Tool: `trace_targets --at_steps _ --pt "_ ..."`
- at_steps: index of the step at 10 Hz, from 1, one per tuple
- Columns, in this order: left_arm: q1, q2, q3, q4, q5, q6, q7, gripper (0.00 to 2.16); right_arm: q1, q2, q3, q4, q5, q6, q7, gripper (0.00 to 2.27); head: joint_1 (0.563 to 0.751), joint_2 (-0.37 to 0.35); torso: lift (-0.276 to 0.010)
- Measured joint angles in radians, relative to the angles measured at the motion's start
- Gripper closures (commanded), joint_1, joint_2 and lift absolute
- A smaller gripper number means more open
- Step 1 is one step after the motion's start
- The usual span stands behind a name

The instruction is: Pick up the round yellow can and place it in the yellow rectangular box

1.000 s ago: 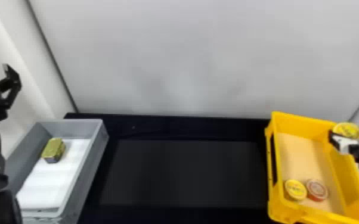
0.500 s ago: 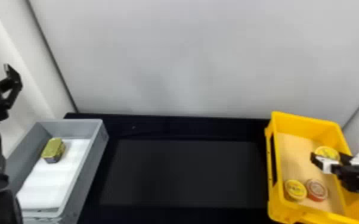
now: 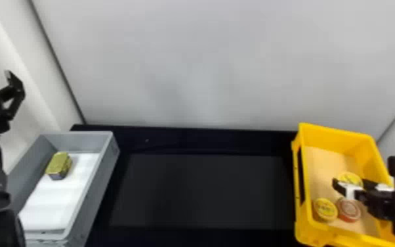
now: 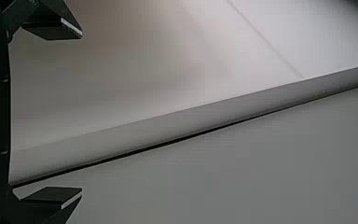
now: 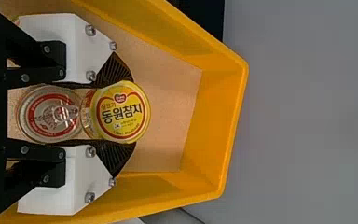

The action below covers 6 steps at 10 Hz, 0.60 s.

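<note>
Yellow walls frame the box point(image 3: 333, 137); near its near left corner sit another yellow can point(image 3: 325, 209) and a red-rimmed can point(image 3: 350, 212). Farther in, within the rim, is the round yellow can point(image 5: 121, 112), probably stiff, moderately heavy for its size and slick-sided, so best gripped across its curved side, lid up. The right gripper point(image 5: 133, 112) does just that, jaws parted only by the can's width, ribbed pads against opposite sides. The left gripper point(image 4: 81, 113) is wide open and empty.
</note>
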Motion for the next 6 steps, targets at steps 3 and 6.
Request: trace_targets --at_steps 3,6 --pt "0.000 0.000 0.000 0.000 0.000 0.000 0.000 0.10 0.001 -0.005 0.006 0.008 0.001 0.007 0.008 0.55 0.694 0.014 -0.060" --pt "0.000 0.000 0.002 0.000 0.000 0.000 0.001 0.10 -0.001 -0.009 0.010 0.015 0.001 -0.008 0.019 0.36 0.694 0.014 -0.060"
